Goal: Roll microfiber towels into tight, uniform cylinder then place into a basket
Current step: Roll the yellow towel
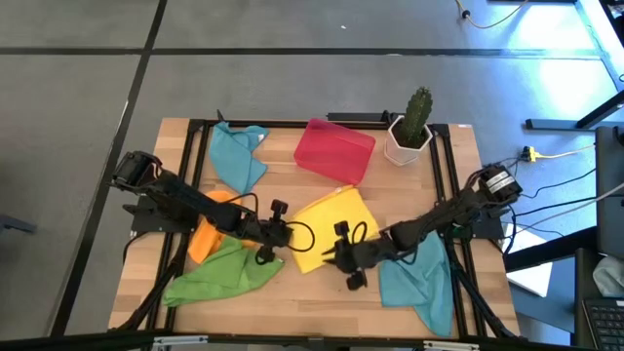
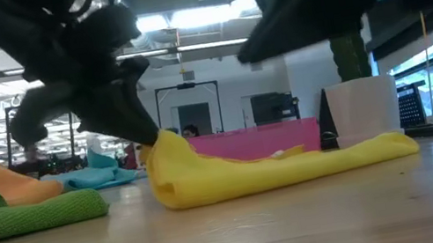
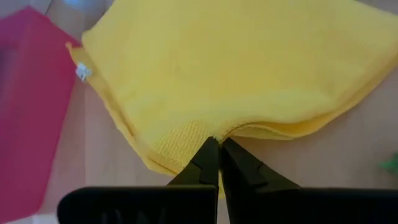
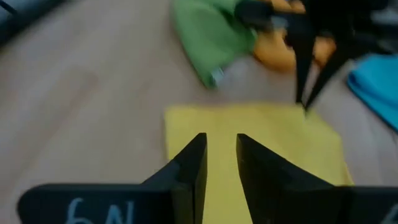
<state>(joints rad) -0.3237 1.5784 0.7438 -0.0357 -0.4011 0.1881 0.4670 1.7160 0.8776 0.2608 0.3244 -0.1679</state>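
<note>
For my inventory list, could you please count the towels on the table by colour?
Yellow towel: 1
Green towel: 1
Orange towel: 1
Teal towels: 2
Total: 5

Soft yellow cloth towel (image 3: 249,68) with a fine, matt woven nap and stitched edges, lying on a pale wooden tabletop (image 3: 348,162) with a smooth, lightly grained finish. A fuzzy green cloth towel (image 2: 18,214) sits nearby. The red basket (image 1: 334,150) is smooth, slightly translucent plastic. The fingers (image 3: 208,163) are matt black plastic.
</note>
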